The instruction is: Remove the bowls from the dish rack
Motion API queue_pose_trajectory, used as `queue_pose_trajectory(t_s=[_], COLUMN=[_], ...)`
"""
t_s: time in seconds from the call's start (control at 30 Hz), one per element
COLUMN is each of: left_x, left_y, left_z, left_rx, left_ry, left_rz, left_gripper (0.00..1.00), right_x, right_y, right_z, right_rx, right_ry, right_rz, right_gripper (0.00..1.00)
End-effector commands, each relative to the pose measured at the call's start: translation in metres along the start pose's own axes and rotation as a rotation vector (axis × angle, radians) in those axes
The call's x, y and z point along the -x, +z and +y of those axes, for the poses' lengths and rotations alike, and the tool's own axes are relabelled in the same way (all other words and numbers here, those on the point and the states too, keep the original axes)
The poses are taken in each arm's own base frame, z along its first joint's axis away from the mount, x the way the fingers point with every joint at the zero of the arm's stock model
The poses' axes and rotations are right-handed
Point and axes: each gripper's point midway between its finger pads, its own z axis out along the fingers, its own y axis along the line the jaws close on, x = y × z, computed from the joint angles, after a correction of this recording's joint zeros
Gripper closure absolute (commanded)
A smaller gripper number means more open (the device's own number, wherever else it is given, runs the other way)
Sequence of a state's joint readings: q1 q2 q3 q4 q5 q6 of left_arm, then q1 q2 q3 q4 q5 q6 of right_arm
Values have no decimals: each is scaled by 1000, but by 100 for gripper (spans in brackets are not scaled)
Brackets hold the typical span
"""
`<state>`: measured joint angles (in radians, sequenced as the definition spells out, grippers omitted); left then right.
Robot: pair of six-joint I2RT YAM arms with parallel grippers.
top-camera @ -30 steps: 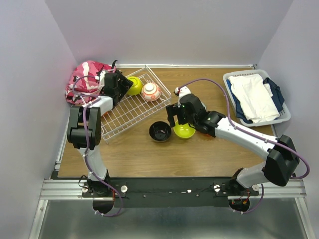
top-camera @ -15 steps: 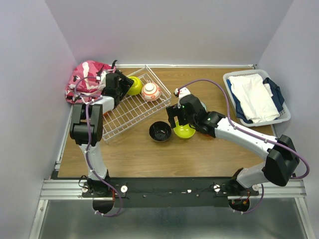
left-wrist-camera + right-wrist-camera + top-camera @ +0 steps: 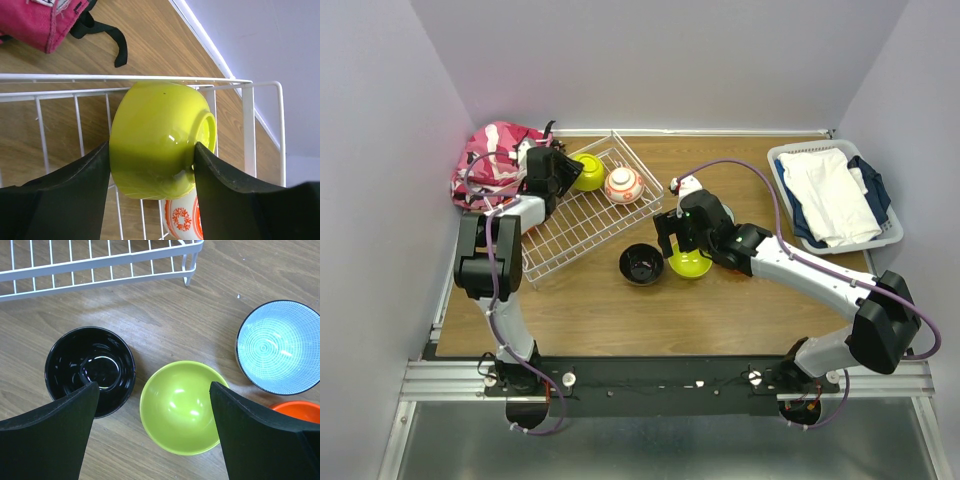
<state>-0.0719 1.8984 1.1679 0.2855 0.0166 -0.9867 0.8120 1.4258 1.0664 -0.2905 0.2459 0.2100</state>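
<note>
The white wire dish rack [image 3: 560,235] stands at the back left of the table. At its far end lies a lime-green bowl [image 3: 155,145] upside down, and my left gripper [image 3: 151,146] is shut on it, one finger on each flank. A white bowl with red pattern [image 3: 622,184] sits beside it in the rack. On the table are a black-inside bowl [image 3: 90,367], a second lime-green bowl [image 3: 180,412], a pale teal bowl [image 3: 279,346] and an orange bowl [image 3: 298,410]. My right gripper [image 3: 154,386] hangs open above the table's lime-green bowl, not touching it.
A pink patterned bag [image 3: 490,160] lies against the left wall behind the rack. A white plastic basket of clothes [image 3: 835,195] stands at the back right. Walls close in the table on three sides.
My left gripper has shut on the lime-green bowl in the rack. The right arm and the bowls on the table have not moved.
</note>
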Motion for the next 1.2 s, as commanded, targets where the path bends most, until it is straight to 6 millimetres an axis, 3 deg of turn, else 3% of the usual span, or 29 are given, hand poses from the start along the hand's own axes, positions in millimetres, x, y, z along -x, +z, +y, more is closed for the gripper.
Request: queue_pose_trajectory(t_s=[0.0,0.17,0.53,0.87,0.9,0.97,1.0,1.17], left_x=[11,22,47,38,22,19,1,-33], left_y=[-17,-31,-67,-131,-136,-153,-159,-191], left_z=[7,-5,-35,-102,-107,-119,-123,-138], left_rx=[41,18,-22,-199,-226,-232,-258,-307], left_ry=[86,184,508,970,1037,1124,1221,1422], left_rz=[-20,-32,-53,-115,-101,-149,-139,-187], left_gripper=[55,61,62,62,62,61,62,61], right_x=[1,5,21,40,42,45,45,49], right_y=[-7,-11,-19,-29,-30,-32,-32,-35], right_z=[5,5,6,-17,-19,-29,-32,-52], right_rx=[20,23,20,-92,-99,-116,-121,-111], right_ry=[16,29,74,129,140,157,167,229], right_rz=[4,-6,-35,-63,-61,-47,-43,-19], right_gripper=[2,2,2,0,0,0,0,0])
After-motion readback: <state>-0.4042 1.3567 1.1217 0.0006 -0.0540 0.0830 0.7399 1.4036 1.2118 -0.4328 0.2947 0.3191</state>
